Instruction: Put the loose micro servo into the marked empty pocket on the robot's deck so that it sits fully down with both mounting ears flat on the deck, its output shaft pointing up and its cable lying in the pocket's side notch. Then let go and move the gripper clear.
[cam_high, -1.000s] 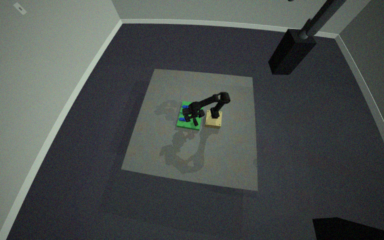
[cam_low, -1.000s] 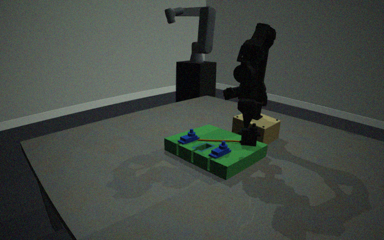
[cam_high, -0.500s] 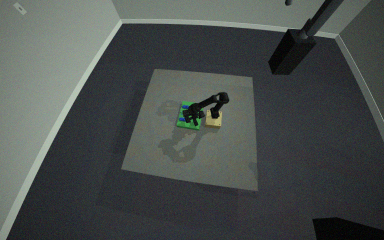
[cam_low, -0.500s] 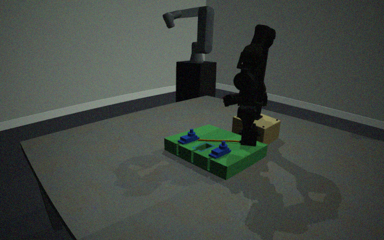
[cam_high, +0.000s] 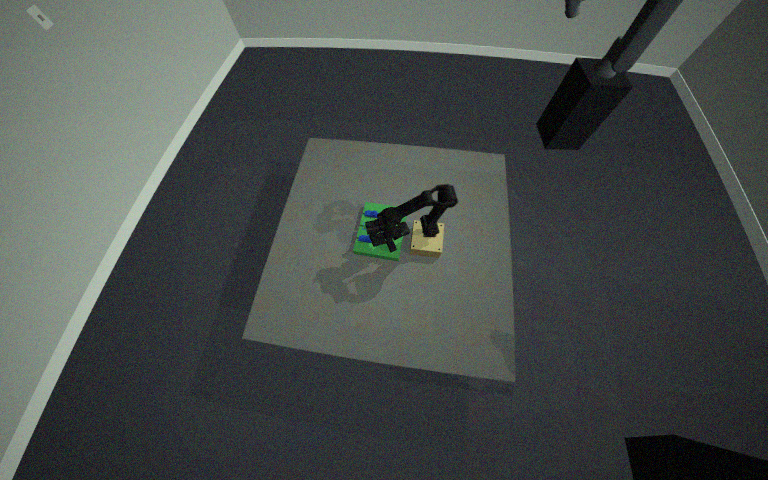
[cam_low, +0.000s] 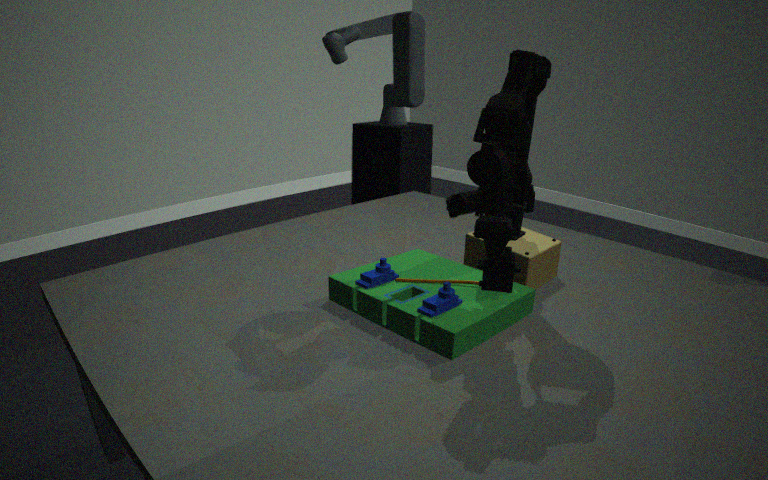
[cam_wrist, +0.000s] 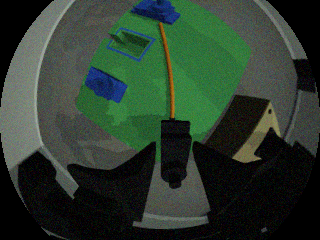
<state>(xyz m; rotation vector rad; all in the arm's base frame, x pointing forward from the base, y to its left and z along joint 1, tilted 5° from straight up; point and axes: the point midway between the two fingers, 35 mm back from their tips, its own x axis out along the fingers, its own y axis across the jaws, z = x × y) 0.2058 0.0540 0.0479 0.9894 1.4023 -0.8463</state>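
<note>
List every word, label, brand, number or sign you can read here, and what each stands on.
No readable text in any view.
The green block-shaped deck bears only a blue rectangular outline, no lettering.
The small pale wall plate: too small to tell.

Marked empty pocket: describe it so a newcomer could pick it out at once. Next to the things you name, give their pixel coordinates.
On the green deck (cam_low: 476, 310) (cam_wrist: 210, 65), find the two blue servos (cam_low: 440, 301) (cam_wrist: 106, 85). Between them lies the pocket (cam_low: 407, 293) (cam_wrist: 131, 45), a blue-outlined rectangular hole. Unlike its neighbours, it is sunken and holds no servo.
</note>
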